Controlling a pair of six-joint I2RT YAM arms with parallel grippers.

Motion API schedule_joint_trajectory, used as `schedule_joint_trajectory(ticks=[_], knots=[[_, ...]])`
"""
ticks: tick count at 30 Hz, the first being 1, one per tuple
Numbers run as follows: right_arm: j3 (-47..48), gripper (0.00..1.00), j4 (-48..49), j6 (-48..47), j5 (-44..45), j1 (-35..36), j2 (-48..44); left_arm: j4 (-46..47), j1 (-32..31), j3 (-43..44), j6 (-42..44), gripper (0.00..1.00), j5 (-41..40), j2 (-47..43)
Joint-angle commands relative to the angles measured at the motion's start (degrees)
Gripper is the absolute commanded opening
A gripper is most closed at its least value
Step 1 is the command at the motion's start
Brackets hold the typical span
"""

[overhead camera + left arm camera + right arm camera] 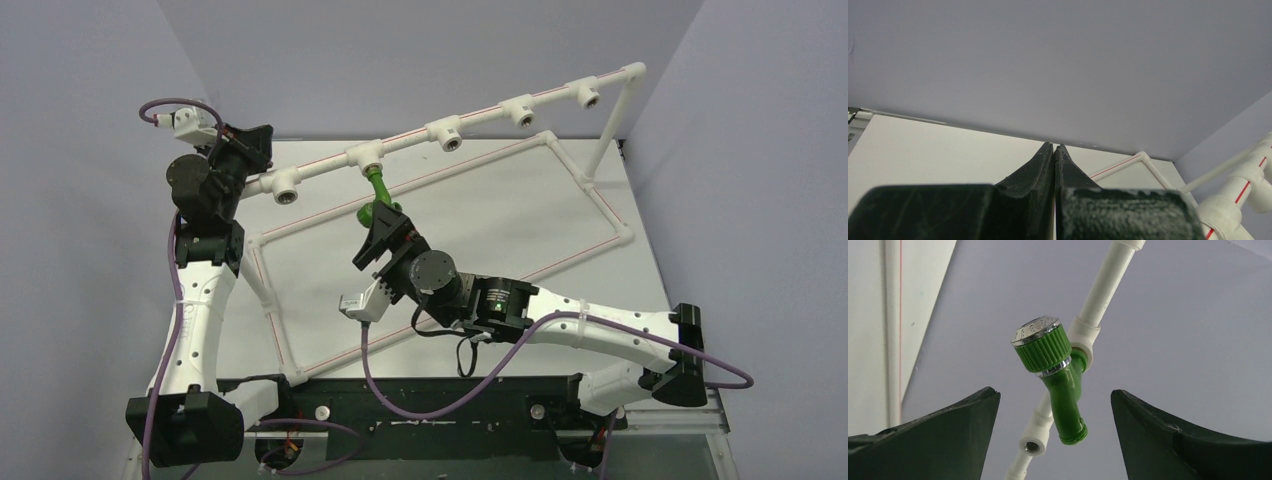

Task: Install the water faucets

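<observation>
A bright-green water faucet hangs by its threaded end from the second tee from the left on the raised white pipe rail. In the right wrist view the faucet shows its ribbed knob with a silver cap and a spout pointing down. My right gripper sits just below it, open; its fingers stand wide on either side of the spout without touching it. My left gripper is beside the rail's left end, shut with nothing between its fingers.
The rail carries several open tee fittings, one just beside the spout, and stands on a post at the right. A rectangular white pipe frame with red lines lies on the table. Grey walls close in behind and at the sides.
</observation>
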Motion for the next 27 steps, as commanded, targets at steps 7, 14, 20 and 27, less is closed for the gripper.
schedule_joint_trajectory(ticks=[7, 14, 20, 27], knots=[[-0.1, 0.78, 11.0, -12.2, 7.0, -0.4, 3.7, -19.0, 1.0, -7.0, 0.3, 0.0, 0.4, 7.7], [0.6, 0.67, 11.8, -12.3, 8.1, -1.2, 5.5, -19.0, 0.9, -7.0, 0.2, 0.0, 0.6, 7.6], [2.0, 0.6, 11.7, -11.7, 8.8, -1.7, 6.6, -18.9, 0.9, -7.2, 0.2, 0.0, 0.6, 7.6], [1.9, 0.47, 12.9, -11.7, 9.1, -2.2, 7.3, -18.9, 0.8, -7.0, 0.1, 0.0, 0.8, 7.7]])
